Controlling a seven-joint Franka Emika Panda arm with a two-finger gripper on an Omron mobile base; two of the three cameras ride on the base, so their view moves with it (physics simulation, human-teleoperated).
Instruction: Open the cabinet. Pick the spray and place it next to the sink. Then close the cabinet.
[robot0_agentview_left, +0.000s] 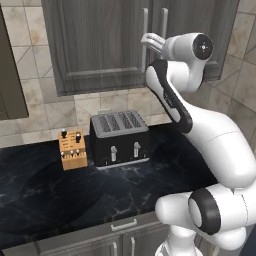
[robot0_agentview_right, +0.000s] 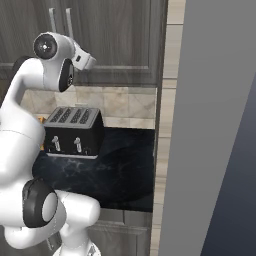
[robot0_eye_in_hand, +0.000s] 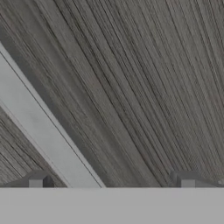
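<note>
The cabinet (robot0_agentview_left: 100, 45) hangs above the counter with both panelled doors shut, also seen as the cabinet (robot0_agentview_right: 115, 35). Its two silver bar handles (robot0_agentview_left: 145, 25) run vertically at the doors' meeting edges. My gripper (robot0_agentview_left: 144, 40) is raised right up against the door at those handles, and shows from the other side as my gripper (robot0_agentview_right: 93, 62). In the hand view my gripper (robot0_eye_in_hand: 112, 181) is open, close to the wood grain, and one handle bar (robot0_eye_in_hand: 43, 127) crosses slantwise between the fingertips (robot0_eye_in_hand: 37, 181), nearer the left one. The spray is hidden. The sink is out of view.
A black four-slot toaster (robot0_agentview_left: 120, 137) and a small orange knife block (robot0_agentview_left: 72, 149) stand on the black marbled counter (robot0_agentview_left: 60, 195) under the cabinet. A tall grey appliance side (robot0_agentview_right: 215, 125) walls off the right. Low cabinets (robot0_agentview_left: 125, 240) run below the counter edge.
</note>
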